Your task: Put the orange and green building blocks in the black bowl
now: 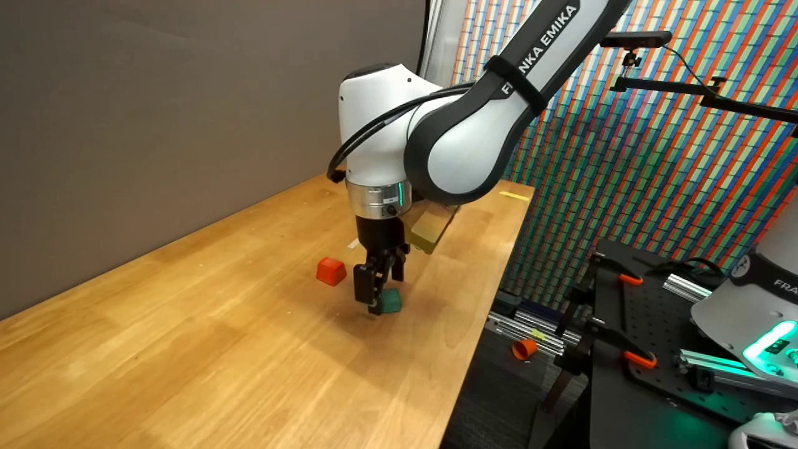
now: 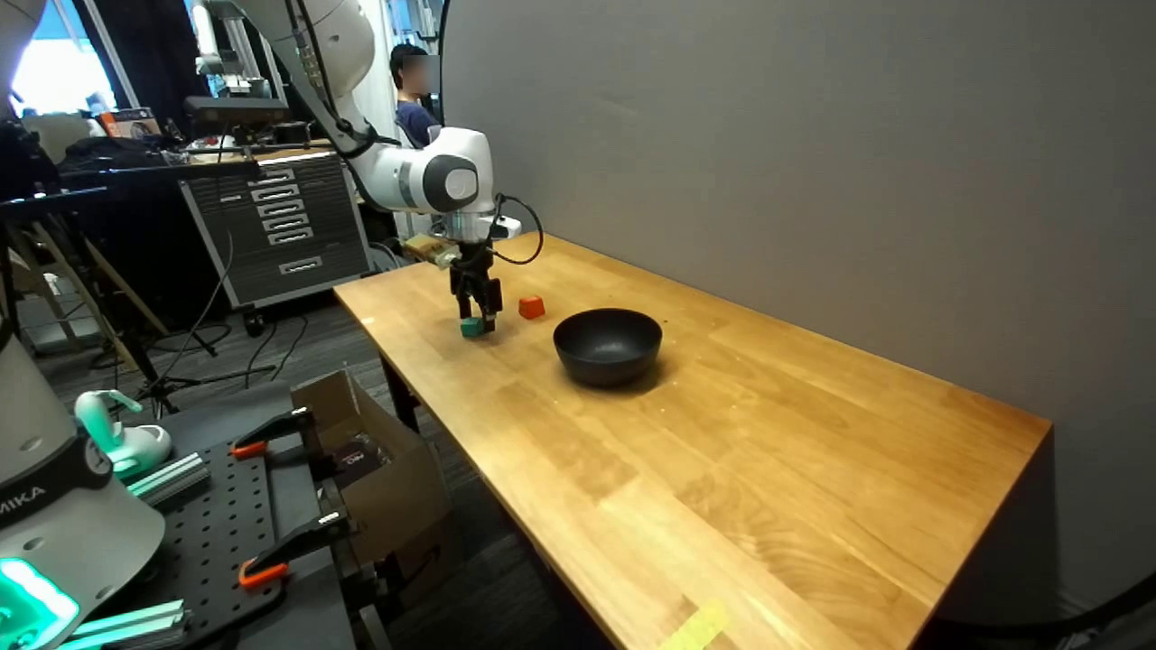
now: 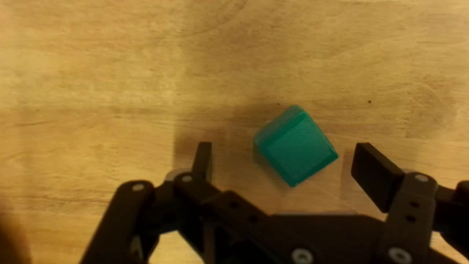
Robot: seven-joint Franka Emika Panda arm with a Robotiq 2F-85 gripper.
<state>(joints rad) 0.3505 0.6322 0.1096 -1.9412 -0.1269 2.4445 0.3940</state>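
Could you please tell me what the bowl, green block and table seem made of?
Black bowl: plastic or ceramic perhaps, matte, its dark surface showing only soft sheen.
Green block: probably smooth plastic, given its even colour and bevelled edges.
Table: apparently wood, slightly glossy, from its grain and highlights.

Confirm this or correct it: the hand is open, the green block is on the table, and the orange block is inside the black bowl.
Not quite: the orange block is on the table, outside the black bowl, as an exterior view shows. The hand is open and the green block is on the table, as stated.
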